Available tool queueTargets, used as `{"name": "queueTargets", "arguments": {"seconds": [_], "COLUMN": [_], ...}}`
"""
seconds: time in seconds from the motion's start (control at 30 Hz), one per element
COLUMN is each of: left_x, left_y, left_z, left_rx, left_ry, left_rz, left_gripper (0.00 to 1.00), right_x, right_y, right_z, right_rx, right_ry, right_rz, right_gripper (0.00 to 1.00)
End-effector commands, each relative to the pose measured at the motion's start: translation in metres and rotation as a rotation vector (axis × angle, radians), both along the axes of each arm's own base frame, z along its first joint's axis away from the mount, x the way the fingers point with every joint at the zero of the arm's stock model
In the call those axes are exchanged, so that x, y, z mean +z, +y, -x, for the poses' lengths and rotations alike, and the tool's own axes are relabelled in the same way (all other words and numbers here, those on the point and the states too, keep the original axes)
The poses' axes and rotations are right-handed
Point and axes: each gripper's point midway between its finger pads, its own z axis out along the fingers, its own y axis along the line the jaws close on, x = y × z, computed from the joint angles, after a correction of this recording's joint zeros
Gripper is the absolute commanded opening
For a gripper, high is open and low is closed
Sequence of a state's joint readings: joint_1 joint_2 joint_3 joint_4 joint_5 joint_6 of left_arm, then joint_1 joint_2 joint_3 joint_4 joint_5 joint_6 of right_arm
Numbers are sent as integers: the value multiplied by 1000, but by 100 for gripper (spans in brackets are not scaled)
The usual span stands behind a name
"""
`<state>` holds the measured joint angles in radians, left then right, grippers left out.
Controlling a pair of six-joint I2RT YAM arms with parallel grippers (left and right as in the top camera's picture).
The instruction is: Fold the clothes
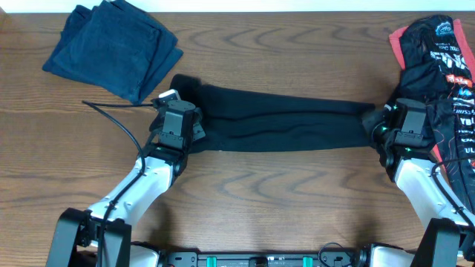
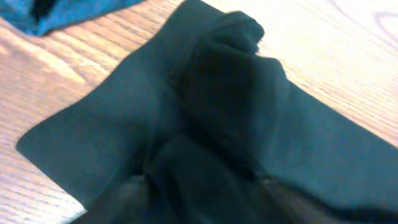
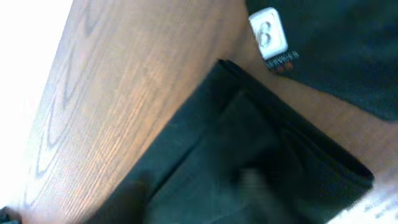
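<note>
A black shirt [image 1: 282, 119] lies folded into a long narrow strip across the middle of the table. My left gripper [image 1: 185, 113] is over its left end and my right gripper [image 1: 392, 120] over its right end. In the left wrist view the bunched black cloth [image 2: 236, 106] fills the middle of the frame, with bare table on both sides. That gripper [image 2: 205, 202] has its blurred fingers standing wide apart, with fabric lying between them. In the right wrist view the strip's folded edge [image 3: 249, 143] runs diagonally, and the right gripper [image 3: 189, 193] also has its fingers spread over the cloth.
A folded dark blue cloth [image 1: 115, 48] lies at the back left, seen again as a blue corner [image 2: 56, 12]. A heap of black clothes with red trim and white lettering [image 1: 445, 67] sits at the right edge, one bearing a white tag [image 3: 268, 32].
</note>
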<state>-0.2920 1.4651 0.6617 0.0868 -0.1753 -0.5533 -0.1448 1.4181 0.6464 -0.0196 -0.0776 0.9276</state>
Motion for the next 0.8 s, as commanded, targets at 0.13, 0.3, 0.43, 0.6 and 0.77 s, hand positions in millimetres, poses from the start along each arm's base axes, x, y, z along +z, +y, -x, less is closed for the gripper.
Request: {"name": "queueTargets", "arguments": {"seconds": [0.13, 0.3, 0.43, 0.6, 0.77], "left_x": [17, 40, 63, 74, 56], "left_y": [6, -1, -19, -39, -75], "left_z": [-10, 5, 28, 58, 78], "left_rx": [-38, -88, -185, -281, -354], "left_ry": [-53, -55, -58, -23, 86], "left_rz": [-100, -50, 42, 100, 215], "left_gripper": [98, 98, 98, 98, 98], "right_x": [25, 59, 82, 79, 60], "right_y": [20, 23, 24, 37, 63], "right_z": [-17, -17, -9, 19, 48], "right_rx": [186, 222, 284, 390, 487], "right_ry": [-88, -79, -18, 126, 240], "right_rz": [41, 46, 95, 84, 15], "right_gripper": [99, 99, 99, 97, 95]}}
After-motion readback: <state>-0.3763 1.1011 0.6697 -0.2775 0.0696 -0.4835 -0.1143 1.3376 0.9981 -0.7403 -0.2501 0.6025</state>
